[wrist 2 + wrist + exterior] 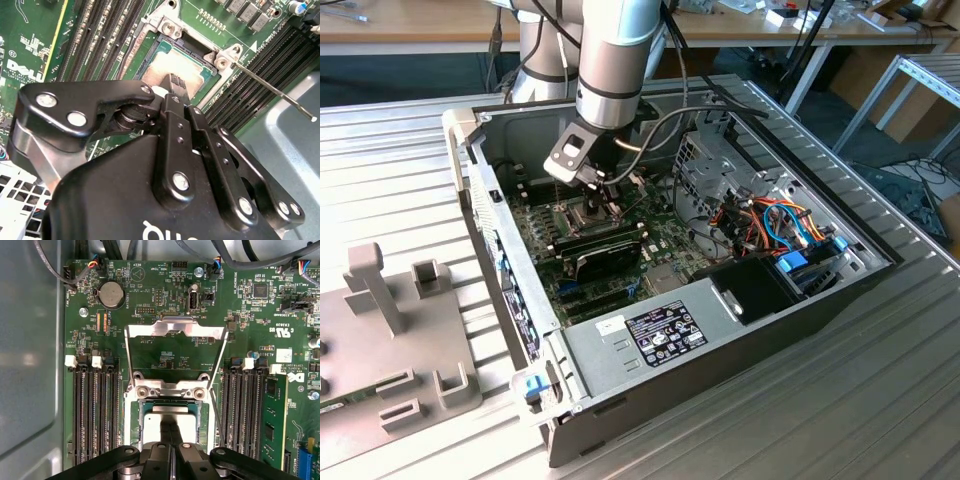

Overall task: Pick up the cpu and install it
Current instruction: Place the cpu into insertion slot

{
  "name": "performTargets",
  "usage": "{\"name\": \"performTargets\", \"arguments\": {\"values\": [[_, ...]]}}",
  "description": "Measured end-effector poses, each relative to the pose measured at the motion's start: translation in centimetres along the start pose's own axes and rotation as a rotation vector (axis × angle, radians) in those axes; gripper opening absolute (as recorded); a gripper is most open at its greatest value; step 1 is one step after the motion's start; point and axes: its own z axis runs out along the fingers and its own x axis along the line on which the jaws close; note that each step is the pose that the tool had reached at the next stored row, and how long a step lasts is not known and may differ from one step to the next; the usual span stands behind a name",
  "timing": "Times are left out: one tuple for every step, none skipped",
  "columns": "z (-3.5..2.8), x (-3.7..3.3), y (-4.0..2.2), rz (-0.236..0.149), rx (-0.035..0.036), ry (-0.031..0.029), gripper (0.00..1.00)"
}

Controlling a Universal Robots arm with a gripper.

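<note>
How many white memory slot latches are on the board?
4: two latches on one side of the socket frame, two on the other; the tool may hide more.

Print is plentiful, though none is spelled out here. The green printed circuit board (165, 290) beneath the black metal gripper (171, 426) carries small white captions beside its connectors and slots, a white outlined triangle (138, 273) beyond the gripper's tips, and a large white logo (295, 376) off to one side of it (upside down in the first wrist view). A white rectangular sticker (284, 355) sits just beside that logo. White lettering (165, 231) marks the gripper's own housing. In the exterior view, a black printed label (665, 333) and a small white tag (610, 324) lie on a silver-grey metal box (595, 352) well apart from the gripper.
</note>
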Motion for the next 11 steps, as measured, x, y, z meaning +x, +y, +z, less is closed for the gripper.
{"name": "performTargets", "arguments": {"values": [[0.01,0.00,0.00,0.000,-0.0001,0.0002,0.11],[0.05,0.00,0.00,0.000,0.0000,0.0001,0.11],[0.08,0.00,0.00,0.000,0.0001,-0.0001,0.11],[0.10,0.00,0.00,0.000,0.0001,-0.0001,0.11],[0.11,0.00,0.00,0.000,0.0000,0.0001,0.11],[0.11,0.00,0.00,0.000,-0.0001,0.0001,0.11],[0.14,0.00,0.00,0.000,0.0000,0.0000,0.11],[0.15,0.00,0.00,0.000,0.0000,0.0000,0.11],[0.16,0.00,0.00,0.000,0.0000,0.0001,0.11],[0.16,0.00,0.00,0.000,-0.0001,0.0001,0.11],[0.16,0.00,0.00,0.000,-0.0001,0.0001,0.11]]}}
